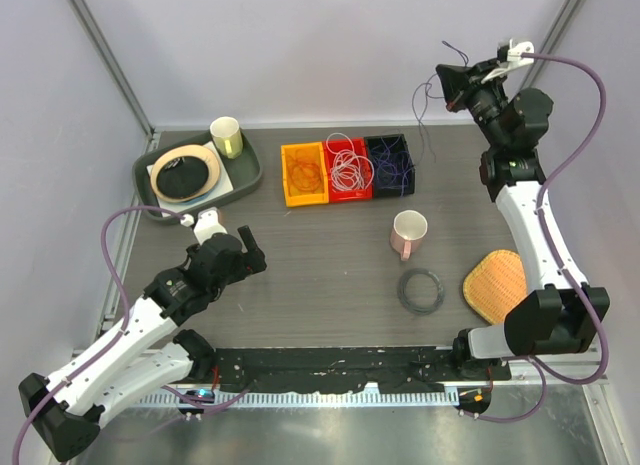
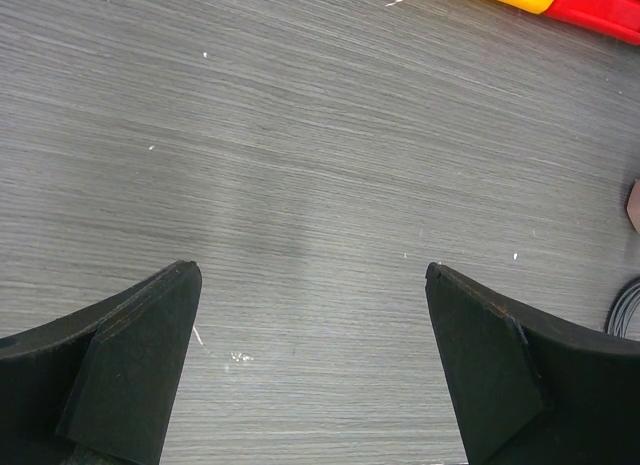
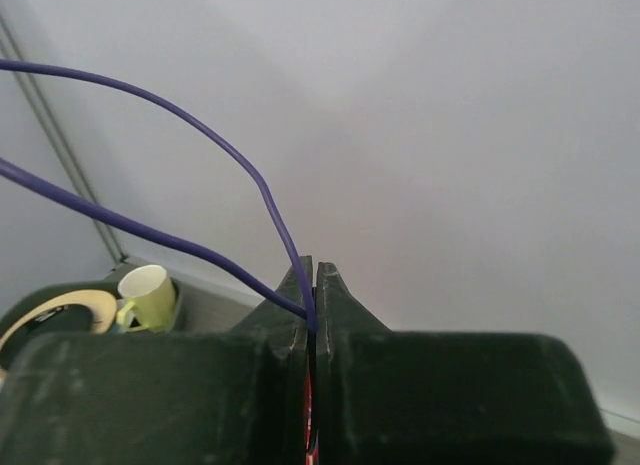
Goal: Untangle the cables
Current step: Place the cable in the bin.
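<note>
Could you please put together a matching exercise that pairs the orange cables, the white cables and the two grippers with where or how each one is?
Column one:
1. orange cables
2. white cables
3. left gripper
4. right gripper

Column two:
A. shut on a purple cable
B. in the red bin
C. open above the table
D. in the yellow-orange bin

Pairs: 1-D, 2-B, 3-C, 4-A.
</note>
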Controlling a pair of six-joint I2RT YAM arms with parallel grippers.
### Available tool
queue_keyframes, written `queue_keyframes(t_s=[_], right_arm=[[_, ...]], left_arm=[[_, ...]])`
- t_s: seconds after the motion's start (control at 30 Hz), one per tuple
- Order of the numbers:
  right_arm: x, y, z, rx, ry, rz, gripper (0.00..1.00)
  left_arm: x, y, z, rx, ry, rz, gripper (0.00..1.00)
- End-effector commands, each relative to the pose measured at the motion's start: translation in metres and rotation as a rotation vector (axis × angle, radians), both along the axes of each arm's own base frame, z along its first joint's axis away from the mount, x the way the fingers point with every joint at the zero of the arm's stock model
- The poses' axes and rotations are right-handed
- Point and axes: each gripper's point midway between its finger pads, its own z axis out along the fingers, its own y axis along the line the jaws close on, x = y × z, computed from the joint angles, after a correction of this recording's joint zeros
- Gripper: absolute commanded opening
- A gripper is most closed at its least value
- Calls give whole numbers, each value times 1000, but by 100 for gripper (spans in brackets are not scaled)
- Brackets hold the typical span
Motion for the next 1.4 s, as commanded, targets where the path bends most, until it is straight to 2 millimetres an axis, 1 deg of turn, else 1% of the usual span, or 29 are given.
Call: queue_keyframes(t_s=[0.0, 0.03, 0.07, 0.1, 0.17, 0.2, 0.23, 0.37, 0.43, 0.47, 0.53, 0.57, 0.63, 0.67, 0.77, 0.8, 0.83, 0.93, 1.0, 1.07, 1.1, 1.13, 1.17, 1.2, 1.23, 1.3, 1.37], right_arm=[[15, -34, -6, -92, -31, -210, 1], [19, -38, -6, -92, -37, -235, 1], [22, -47, -6, -96, -44, -281, 1], [29, -50, -13, -100, -36, -303, 1], [36, -54, -11, -101, -46, -330, 1], [43, -58, -17, -106, -33, -351, 1], [46, -60, -11, -102, -49, -360, 1], [56, -60, -12, -103, -89, -368, 1], [57, -57, -13, -145, -136, -359, 1], [62, -58, -19, -147, -132, -362, 1], [66, -63, -18, -148, -131, -388, 1], [72, -65, -25, -162, -120, -404, 1], [76, -70, -26, -170, -130, -437, 1], [80, -72, -31, -183, -127, -446, 1], [86, -72, -35, -199, -128, -451, 1], [91, -74, -42, -201, -117, -456, 1], [92, -74, -40, -196, -130, -460, 1], [102, -75, -46, -193, -132, -466, 1], [110, -72, -52, -199, -128, -453, 1], [114, -68, -55, -228, -136, -459, 1], [116, -65, -55, -266, -146, -491, 1], [120, -65, -61, -297, -142, -509, 1], [123, -69, -63, -310, -136, -548, 1], [124, -73, -61, -317, -138, -580, 1], [129, -71, -67, -341, -132, -587, 1], [132, -74, -65, -340, -137, -601, 1], [135, -70, -71, -353, -137, -609, 1]], left_arm=[[6, 4, 5, 1, -35, 32, 100], [6, 4, 5, 2, -35, 33, 100], [6, 4, 4, 7, -33, 35, 100], [6, 5, 4, 9, -32, 38, 100], [6, 5, 4, 11, -32, 39, 100], [6, 6, 4, 13, -34, 43, 100], [7, 6, 4, 13, -34, 43, 100], [7, 7, 3, 23, -32, 49, 100], [8, 8, 3, 25, -32, 50, 100], [7, 8, 3, 27, -29, 50, 100], [7, 8, 3, 26, -32, 52, 100], [7, 10, 3, 31, -35, 57, 100], [7, 11, 2, 36, -33, 60, 100], [7, 11, 3, 33, -35, 59, 100], [7, 11, 3, 35, -37, 61, 100], [7, 12, 3, 37, -37, 62, 100], [7, 12, 4, 37, -39, 63, 100], [7, 13, 4, 37, -41, 65, 100], [7, 14, 4, 40, -43, 69, 100], [7, 14, 4, 41, -44, 70, 100], [7, 14, 4, 41, -44, 70, 100], [7, 14, 3, 43, -42, 70, 100], [7, 14, 3, 44, -40, 70, 100], [8, 14, 4, 43, -42, 71, 100], [8, 14, 4, 45, -42, 70, 100], [8, 14, 4, 45, -43, 71, 100], [8, 15, 4, 48, -45, 74, 100]])
